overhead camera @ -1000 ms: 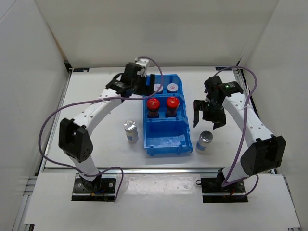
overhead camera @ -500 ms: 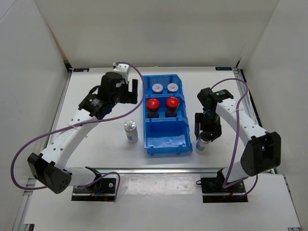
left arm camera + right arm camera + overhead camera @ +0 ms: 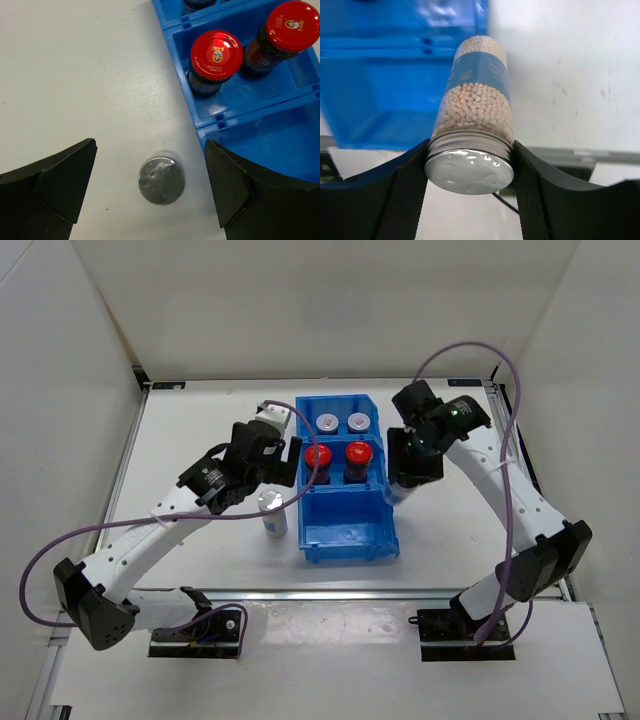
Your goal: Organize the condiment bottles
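Right gripper (image 3: 469, 165) is closed on a clear, silver-capped cylindrical bottle (image 3: 477, 100), held just right of the blue plastic bin (image 3: 340, 530); left gripper (image 3: 150, 150) is spread wide above another silver-topped bottle (image 3: 161, 180), left of the bin.

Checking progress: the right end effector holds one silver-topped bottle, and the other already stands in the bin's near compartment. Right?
No: the other silver-topped bottle stands on the table left of the bin, per the top external view. The rest holds.
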`<state>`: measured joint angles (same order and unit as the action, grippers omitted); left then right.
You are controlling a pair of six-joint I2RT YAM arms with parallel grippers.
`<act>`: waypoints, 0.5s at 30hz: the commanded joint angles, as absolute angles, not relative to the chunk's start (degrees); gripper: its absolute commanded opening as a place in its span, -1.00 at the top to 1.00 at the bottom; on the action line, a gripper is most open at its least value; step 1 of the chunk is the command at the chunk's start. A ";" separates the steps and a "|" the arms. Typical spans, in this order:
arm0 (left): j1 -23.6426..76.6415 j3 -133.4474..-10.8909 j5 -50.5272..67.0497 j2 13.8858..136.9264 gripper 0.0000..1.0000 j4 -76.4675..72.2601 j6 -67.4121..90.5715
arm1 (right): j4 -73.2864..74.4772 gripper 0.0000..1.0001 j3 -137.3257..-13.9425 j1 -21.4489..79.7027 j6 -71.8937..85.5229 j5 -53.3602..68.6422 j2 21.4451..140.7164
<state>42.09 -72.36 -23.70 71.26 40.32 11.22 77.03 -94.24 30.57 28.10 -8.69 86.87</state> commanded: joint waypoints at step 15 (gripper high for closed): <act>45.35 -65.57 -30.15 62.59 -1.00 42.19 14.68 | 78.76 1.00 -96.25 43.50 30.32 -5.01 94.57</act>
